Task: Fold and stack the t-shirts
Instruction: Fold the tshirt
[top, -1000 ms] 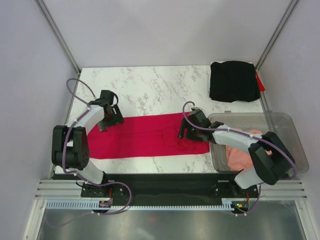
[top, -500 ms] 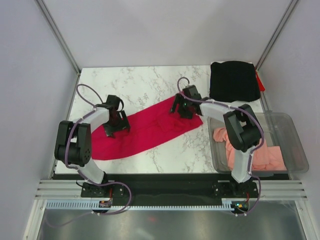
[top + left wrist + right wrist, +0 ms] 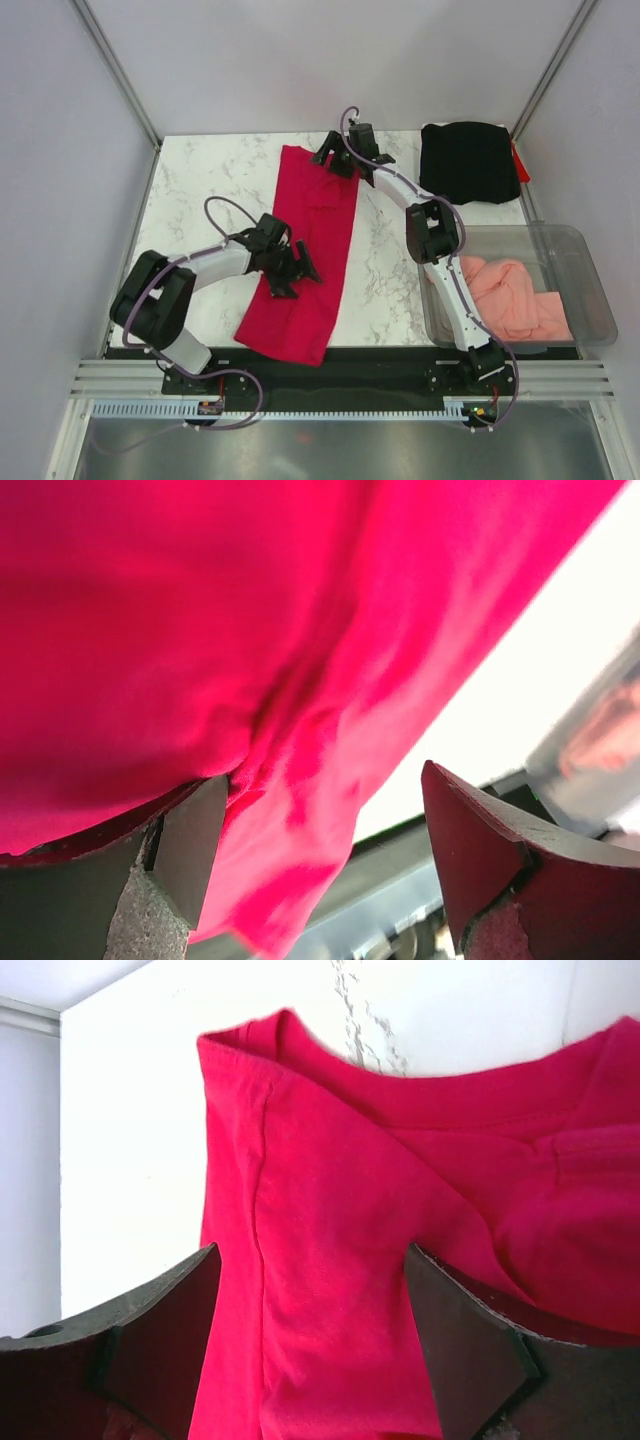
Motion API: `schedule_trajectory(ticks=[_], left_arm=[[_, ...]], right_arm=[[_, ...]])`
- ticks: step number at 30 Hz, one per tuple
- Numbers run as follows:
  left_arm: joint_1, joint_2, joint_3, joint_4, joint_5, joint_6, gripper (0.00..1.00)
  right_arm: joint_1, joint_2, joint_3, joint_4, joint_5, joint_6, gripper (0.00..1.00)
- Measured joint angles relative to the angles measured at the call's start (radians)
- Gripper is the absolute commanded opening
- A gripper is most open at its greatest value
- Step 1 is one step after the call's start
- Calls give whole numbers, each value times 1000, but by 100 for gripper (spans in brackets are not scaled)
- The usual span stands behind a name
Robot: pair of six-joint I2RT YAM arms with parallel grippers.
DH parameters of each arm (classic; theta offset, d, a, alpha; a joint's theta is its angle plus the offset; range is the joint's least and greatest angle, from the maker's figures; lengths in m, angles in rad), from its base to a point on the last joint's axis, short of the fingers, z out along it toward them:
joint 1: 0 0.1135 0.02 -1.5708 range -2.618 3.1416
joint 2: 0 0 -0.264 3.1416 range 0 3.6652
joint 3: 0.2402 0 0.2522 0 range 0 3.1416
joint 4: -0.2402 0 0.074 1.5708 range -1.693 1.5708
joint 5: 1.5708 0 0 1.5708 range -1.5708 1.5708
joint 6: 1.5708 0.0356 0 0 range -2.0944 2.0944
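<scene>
**Crimson t-shirt (image 3: pixel 325 215) lies slack beneath two spread grippers**

Both pairs of jaws stand wide apart and clasp nothing. In the left wrist view, the left gripper (image 3: pixel 322 815) has red cloth bunched against one finger (image 3: pixel 190 850), while the other finger is clear of it. Whether that finger pins the cloth to the table cannot be told. The right gripper (image 3: pixel 312 1280) straddles the far end of the shirt, and a stitched seam (image 3: pixel 262 1190) runs down between its fingers.

From above, the shirt is a long narrow strip on the marble table (image 3: pixel 220 170), running from the far edge toward the near one. The left gripper is over its middle and the right gripper is at its far end.

The shirt looks light, limp and easily creased, so it would likely sag and drag wherever it is unsupported. The best hold is probably a pinch through all layers at the end corners or along the seam, with both ends lifted together.

The black t-shirt (image 3: pixel 468 162) sits folded at the far right corner. The salmon-pink t-shirt (image 3: pixel 515 300) lies crumpled inside the clear bin (image 3: pixel 570 240).

Several things are hard to make out:
- The left wrist view is too close to show every edge of the shirt.
- The number of layers in the strip cannot be counted.
- A red sliver beside the black shirt cannot be identified.
</scene>
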Motion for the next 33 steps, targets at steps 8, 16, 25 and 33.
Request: schedule_trajectory(ticks=[8, 16, 25, 33], left_arm=[[-117, 37, 82, 38, 79, -79, 88], [-216, -124, 144, 17, 68, -140, 89], [-243, -472, 146, -221, -155, -129, 91], [-243, -705, -37, -406, -355, -147, 88]], right_arm=[[-12, 72, 35, 183, -29, 70, 84], [-23, 73, -10, 316, -91, 74, 98], [-9, -288, -264, 108, -56, -42, 98], [127, -1002, -827, -5, 126, -97, 98]])
